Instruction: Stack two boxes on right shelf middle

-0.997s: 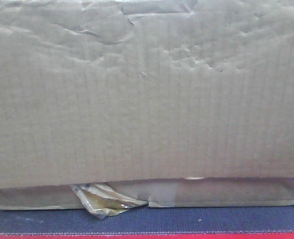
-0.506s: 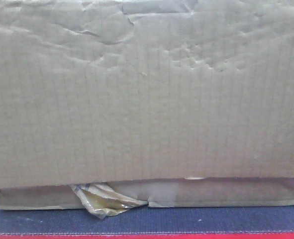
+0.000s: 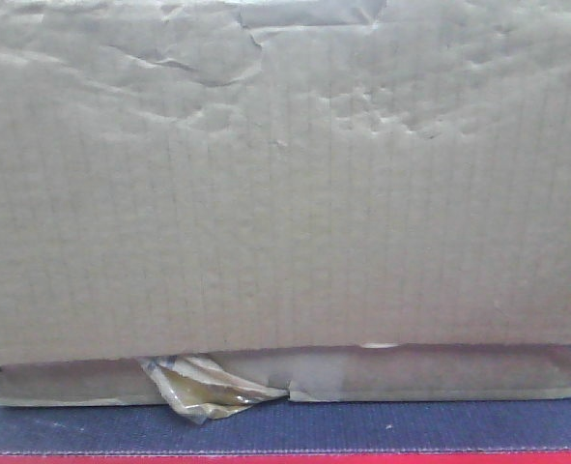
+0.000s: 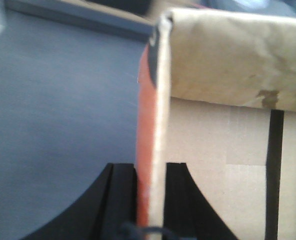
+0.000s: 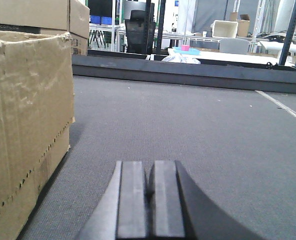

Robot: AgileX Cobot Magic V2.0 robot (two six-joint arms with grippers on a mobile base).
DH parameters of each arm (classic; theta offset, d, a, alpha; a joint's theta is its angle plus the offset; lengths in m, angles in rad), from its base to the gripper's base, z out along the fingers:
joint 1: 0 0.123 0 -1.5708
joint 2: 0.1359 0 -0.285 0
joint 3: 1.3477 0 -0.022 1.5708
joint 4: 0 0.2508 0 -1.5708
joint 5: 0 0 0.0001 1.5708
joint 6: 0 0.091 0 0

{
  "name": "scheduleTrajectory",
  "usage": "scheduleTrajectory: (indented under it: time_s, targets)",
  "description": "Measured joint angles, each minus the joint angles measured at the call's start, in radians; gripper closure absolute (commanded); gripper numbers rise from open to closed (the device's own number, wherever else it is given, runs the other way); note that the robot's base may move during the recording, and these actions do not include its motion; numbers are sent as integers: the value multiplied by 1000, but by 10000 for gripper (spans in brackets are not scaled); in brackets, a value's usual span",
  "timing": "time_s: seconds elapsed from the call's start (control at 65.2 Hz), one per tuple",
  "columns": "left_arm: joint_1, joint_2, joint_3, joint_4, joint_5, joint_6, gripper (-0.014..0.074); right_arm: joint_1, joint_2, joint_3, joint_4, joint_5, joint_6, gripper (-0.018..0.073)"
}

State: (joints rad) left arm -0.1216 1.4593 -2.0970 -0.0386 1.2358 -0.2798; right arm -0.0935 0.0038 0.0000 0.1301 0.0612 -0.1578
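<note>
grip: left tool (image 4: 149, 172) clenched on a box flap (image 4: 160, 100) | right tool (image 5: 149, 172) clenched, empty; cardboard box (image 5: 27, 125) near its left | advice: lift slowly and level (thin flap may tear)

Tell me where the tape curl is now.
In the front view, the tape curl hangs low, left of centre, from the shallow box under the tall box.

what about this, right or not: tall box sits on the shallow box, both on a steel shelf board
No. The tall box sits on the shallow box, but both are on a red-edged carpeted platform, not a steel shelf board, as the front-facing view shows.
</note>
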Motion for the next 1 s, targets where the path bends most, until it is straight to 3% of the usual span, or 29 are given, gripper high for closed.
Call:
scheduleTrajectory:
  time_s: [0.169,0.246,0.399,0.629,0.997]
  targets:
    - [-270,29,60,248,2,-174,707,0,0,0,0,0,0,722]
    - [-345,51,105,342,4,-256,707,0,0,0,0,0,0,722]
    - [-444,98,195,388,6,-347,707,0,0,0,0,0,0,722]
    - [-485,190,316,390,-10,-431,707,0,0,0,0,0,0,722]
    - [-485,284,348,390,-14,-446,707,0,0,0,0,0,0,722]
